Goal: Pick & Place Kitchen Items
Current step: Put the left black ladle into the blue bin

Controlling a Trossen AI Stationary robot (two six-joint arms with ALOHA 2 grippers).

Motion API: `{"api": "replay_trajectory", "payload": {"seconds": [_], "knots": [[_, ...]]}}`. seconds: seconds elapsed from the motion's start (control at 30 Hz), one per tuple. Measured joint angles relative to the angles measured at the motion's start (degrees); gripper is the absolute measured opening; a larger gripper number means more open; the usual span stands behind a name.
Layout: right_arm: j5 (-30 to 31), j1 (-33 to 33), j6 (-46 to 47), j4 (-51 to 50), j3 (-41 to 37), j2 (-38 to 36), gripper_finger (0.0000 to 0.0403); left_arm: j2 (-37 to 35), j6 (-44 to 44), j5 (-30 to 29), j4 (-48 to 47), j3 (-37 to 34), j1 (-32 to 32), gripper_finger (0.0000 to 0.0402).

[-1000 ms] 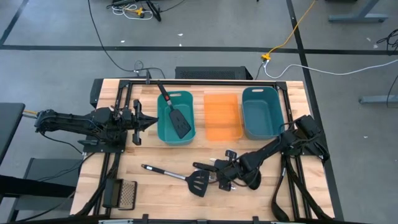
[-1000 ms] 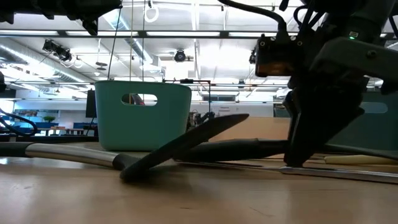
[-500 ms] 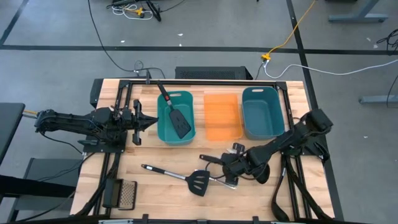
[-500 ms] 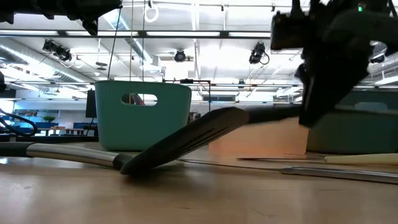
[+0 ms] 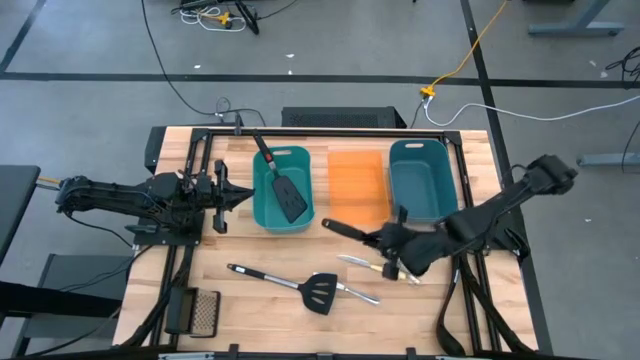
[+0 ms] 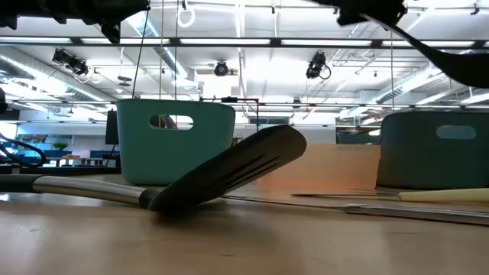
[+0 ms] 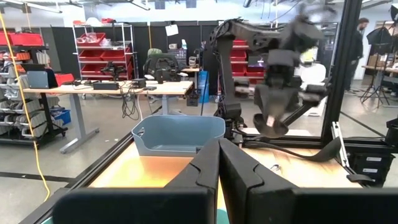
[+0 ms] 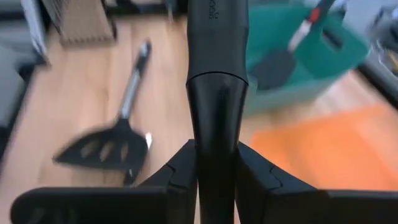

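Observation:
My right gripper (image 5: 398, 240) is shut on a black ladle (image 5: 345, 230) above the table, in front of the orange bin (image 5: 358, 187). The ladle's handle (image 8: 217, 62) sticks out ahead of the fingers; its bowl end hangs below and behind the gripper. A black slotted spatula (image 5: 300, 288) lies flat on the table near the front; it also shows in the low view (image 6: 237, 168). A second spatula (image 5: 283, 185) leans in the teal bin (image 5: 262, 215). Silver knives (image 5: 352, 262) and a yellow-handled knife (image 5: 400, 273) lie under the right arm. My left gripper (image 5: 228, 197) is shut and empty at the left. My right gripper pinches the ladle's slim black shaft (image 8: 217, 134) between its two fingers, just behind the thicker grip. The fingers come from the table's right side, roughly level, and the handle runs on ahead in line with them. The ladle is lifted clear of the table.
A dark teal bin (image 5: 422, 180) stands right of the orange one. A black-framed mesh grater (image 5: 203, 310) lies at the front left corner. Black frame rails run along the table's left and right sides.
My right gripper has risen from the table with the ladle and gone toward the far edge and the right, toward the orange bin. The ladle has been lifted clear. The spatula on the table has stayed where it was.

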Motion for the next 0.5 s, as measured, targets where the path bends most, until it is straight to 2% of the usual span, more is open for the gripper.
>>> {"api": "replay_trajectory", "payload": {"seconds": [0.3, 0.4, 0.5], "knots": [[3.52, -5.61, -14.65, 27.72, -21.36, -22.81, 0.0078, 0.0, 0.03, -0.37, 0.04, 0.0, 0.0, 0.0014], [3.67, -8.63, -20.38, 33.98, -24.47, -28.87, 0.0078, 0.0, 0.05, -1.33, 0.07, 0.0, 0.02, 0.0014], [10.42, -11.34, -24.18, 34.24, -24.88, -32.68, 0.0078, 0.02, 0.07, -1.66, 0.07, 0.0, 0.0, 0.0014]]}}
